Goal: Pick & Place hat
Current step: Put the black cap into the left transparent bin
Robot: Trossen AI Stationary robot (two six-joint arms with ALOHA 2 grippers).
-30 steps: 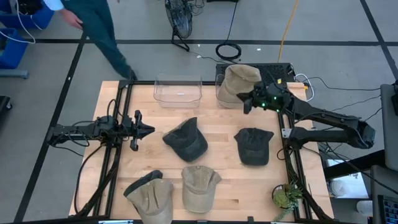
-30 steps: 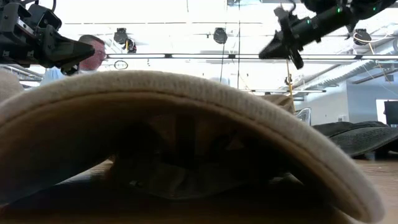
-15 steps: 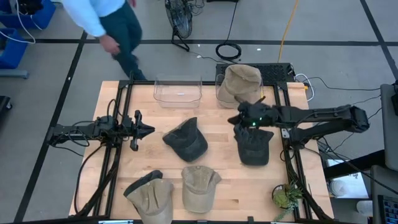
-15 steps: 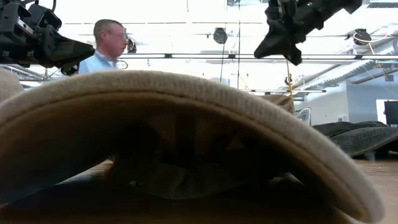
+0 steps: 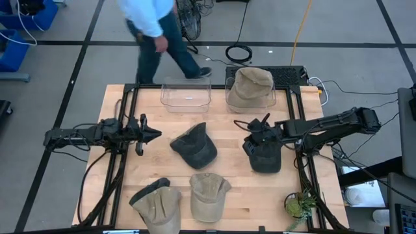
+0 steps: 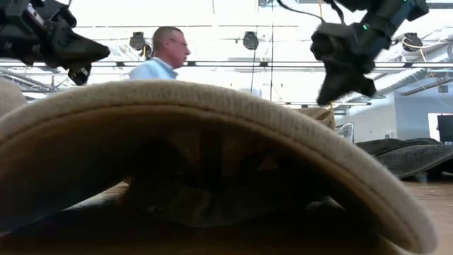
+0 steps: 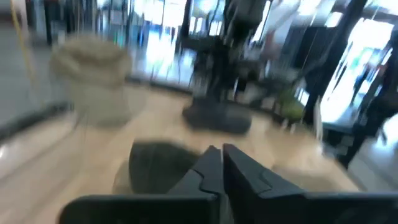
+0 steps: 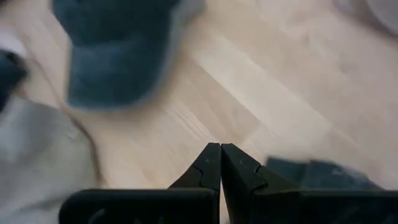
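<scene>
My right gripper (image 5: 259,123), jaws pressed together and empty, hangs over the dark cap (image 5: 264,153); left gripper (image 5: 155,134) likewise closed.

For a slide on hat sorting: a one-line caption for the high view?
Right gripper, fingers shut, over the dark hat; left gripper waits at the table's left.

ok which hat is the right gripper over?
The dark hat on the table's right side; the right gripper, shut, is above its far edge. The other dark hat lies mid-table.

A person (image 5: 156,29) walks past the table (image 5: 227,127), along its far side.
</scene>
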